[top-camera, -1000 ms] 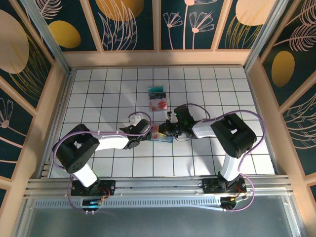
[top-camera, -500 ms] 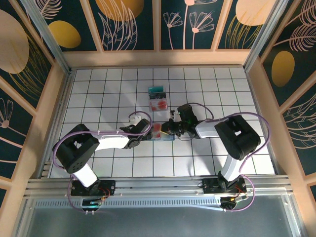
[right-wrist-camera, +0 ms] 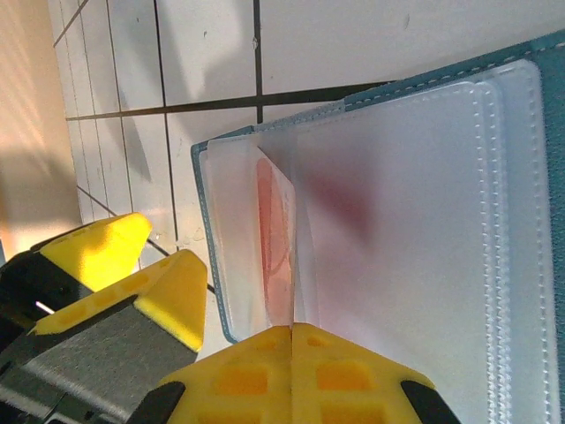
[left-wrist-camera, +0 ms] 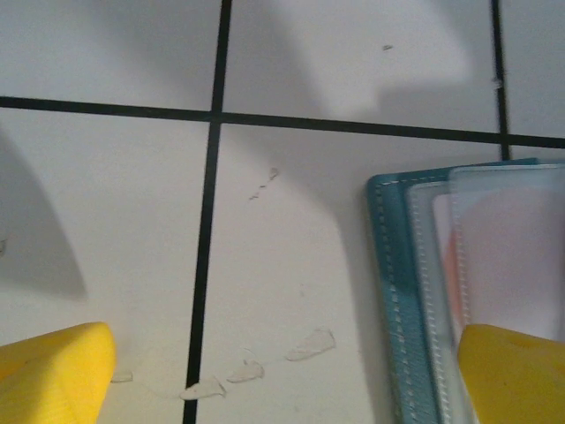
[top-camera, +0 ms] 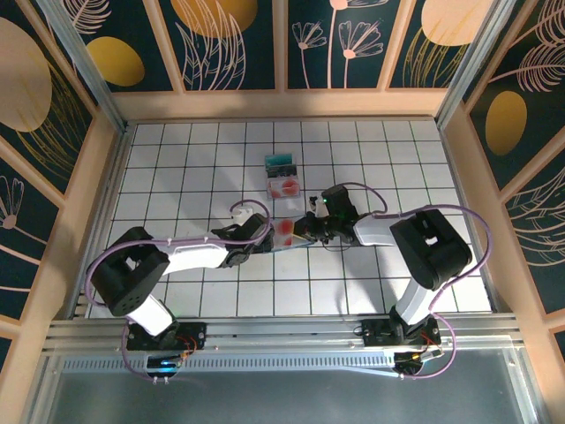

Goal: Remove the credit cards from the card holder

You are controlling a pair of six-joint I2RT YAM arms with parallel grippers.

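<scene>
The slate-blue card holder (top-camera: 288, 235) lies open mid-table between both grippers, its frosted sleeves (right-wrist-camera: 415, 221) facing up. My right gripper (top-camera: 304, 228) (right-wrist-camera: 291, 330) is shut on a raised sleeve leaf with a pink-red card (right-wrist-camera: 275, 238) in it. My left gripper (top-camera: 272, 235) (left-wrist-camera: 282, 375) is open at the holder's left edge (left-wrist-camera: 393, 291); one yellow finger (left-wrist-camera: 512, 371) sits over the sleeves, the other (left-wrist-camera: 53, 375) over bare tile. Farther back lie three loose credit cards, one teal (top-camera: 281, 163), one black and one whitish-pink with a red mark (top-camera: 284, 186).
The white gridded table (top-camera: 177, 159) is enclosed by wooden walls (top-camera: 88, 203). The left gripper's yellow fingers (right-wrist-camera: 101, 247) stand close beside the holder's left edge in the right wrist view. Small scuff marks (left-wrist-camera: 309, 344) dot the tile.
My right gripper has drifted slightly right and away, still shut, and the holder has shifted a little with it. The left gripper has stayed open at the holder's left edge.
</scene>
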